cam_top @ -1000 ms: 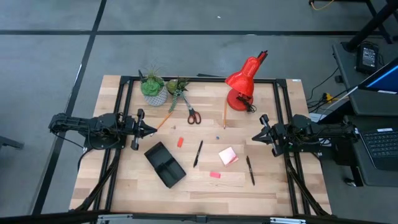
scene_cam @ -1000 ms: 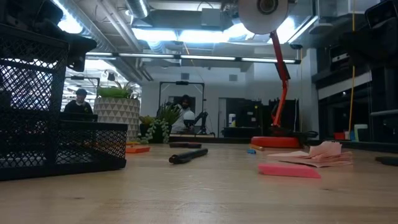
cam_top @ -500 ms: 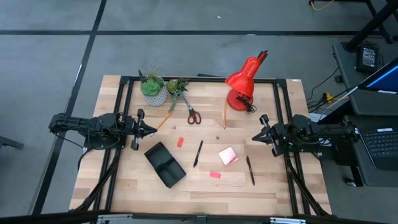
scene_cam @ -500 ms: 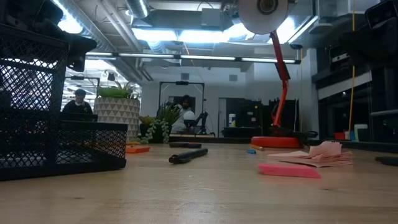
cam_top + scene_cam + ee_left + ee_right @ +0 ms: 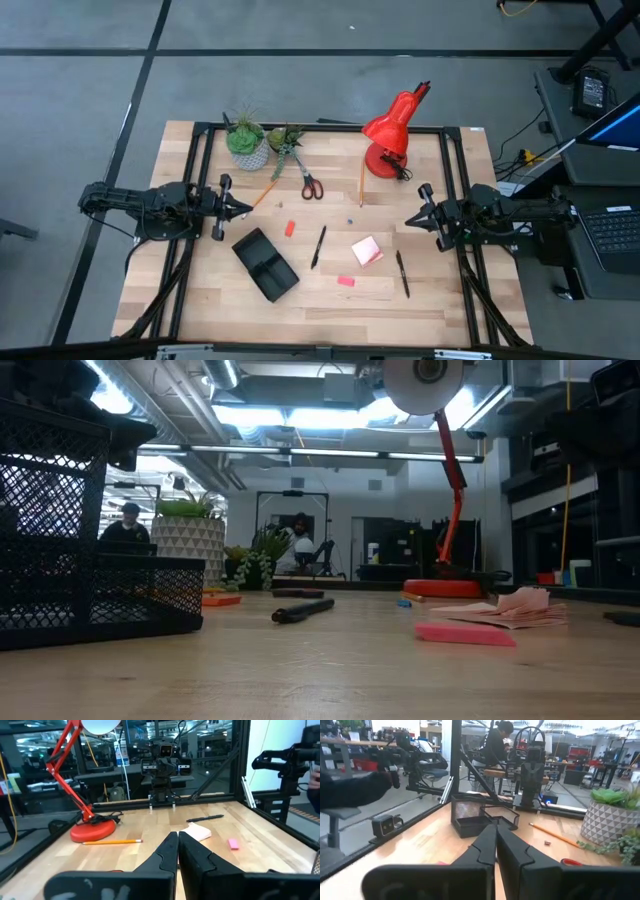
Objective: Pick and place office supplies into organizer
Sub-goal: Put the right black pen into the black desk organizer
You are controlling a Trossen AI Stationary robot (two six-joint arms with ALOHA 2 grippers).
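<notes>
Nothing is picked yet. Both the left claw [image 5: 243,209] and right claw [image 5: 410,221] wait closed and empty; the organizer [image 5: 265,264] lies near the left claw, supplies loose between the claws. Opening over the nearest pen [image 5: 318,246] seems next.

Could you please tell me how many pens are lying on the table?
2: one pen lies mid-table, right of the organizer; the other pen lies right of the pink sticky notes.

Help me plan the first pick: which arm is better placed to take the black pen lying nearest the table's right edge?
Probably the right arm. That black pen lies just below and inward of the right tool, while the left tool waits across the table, beyond the organizer. Both tools are shut and empty.
</notes>
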